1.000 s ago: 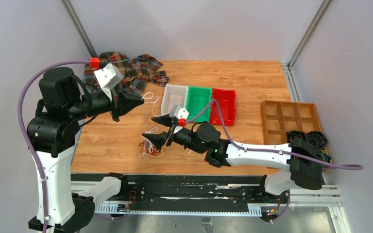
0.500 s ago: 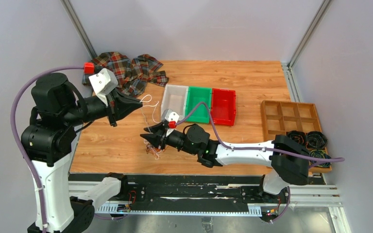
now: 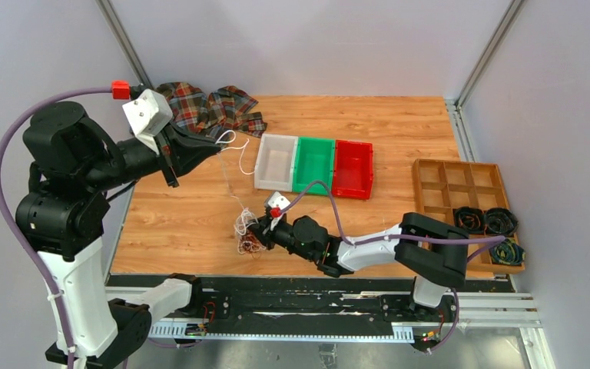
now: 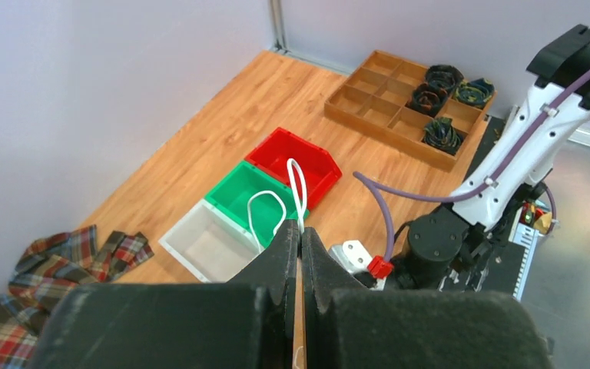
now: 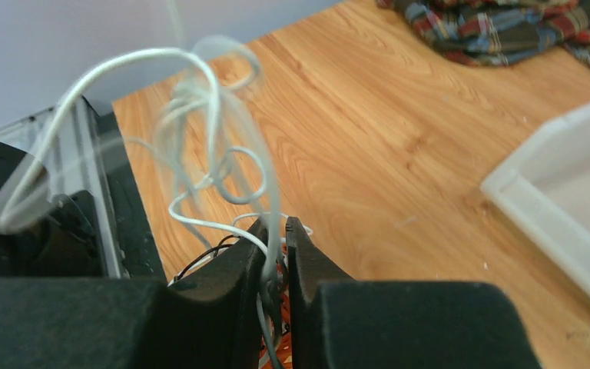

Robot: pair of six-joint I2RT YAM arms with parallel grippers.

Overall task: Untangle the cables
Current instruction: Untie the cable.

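The cables [image 3: 244,235] lie as a small tangle of white, orange-brown and black wires near the table's front edge. My right gripper [image 3: 256,230] is low on this tangle, shut on it. In the right wrist view a white strand [image 5: 134,55] runs between the right gripper's [image 5: 276,227] jaws, with orange wire [image 5: 276,350] below. My left gripper [image 3: 219,146] is raised at the back left, shut on a white cable. White loops [image 4: 266,194] stick out past the left gripper [image 4: 300,234], and the cable drops from it toward the tangle.
A plaid cloth [image 3: 207,111] lies at the back left. White [image 3: 275,161], green [image 3: 313,164] and red [image 3: 353,167] bins stand side by side mid-table. A wooden compartment tray [image 3: 461,188] at the right holds dark rolled coils [image 3: 484,221].
My right gripper has dropped toward the front edge onto the tangle and closed on it. My left arm has drawn up and back to the left, pulling the white cable with it.
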